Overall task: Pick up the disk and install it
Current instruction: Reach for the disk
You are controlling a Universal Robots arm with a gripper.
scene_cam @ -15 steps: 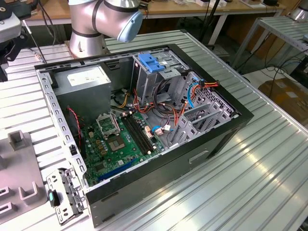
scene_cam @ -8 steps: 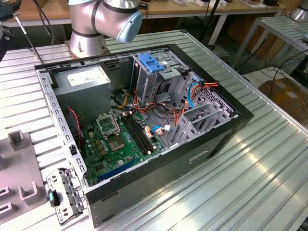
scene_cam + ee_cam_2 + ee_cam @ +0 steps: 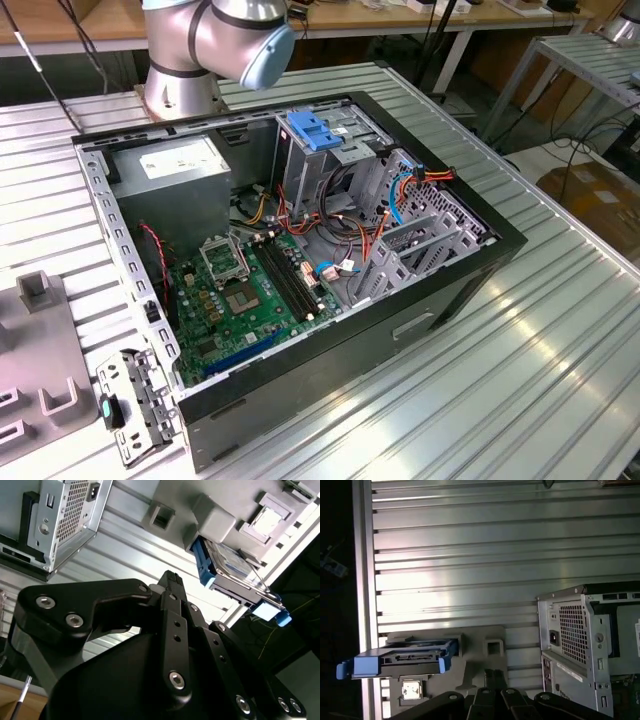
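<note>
Disk (image 3: 400, 662) sits in grey holder (image 3: 470, 672) (blue rails showing); jaws closed, empty.

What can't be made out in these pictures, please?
Label of the disk: edge-on in the first wrist view, partly covered by the grey holder in the second wrist view.
Robot arm: cut off by the exterior view's top edge.
Grey holder: cut off by its left edge.

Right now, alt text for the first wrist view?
The disk, dark with blue side rails, rests untouched on a grey fixture on the ribbed metal table. The gripper hangs apart from the disk, over the fixture. The rear of a computer case stands nearby on the same table.
</note>
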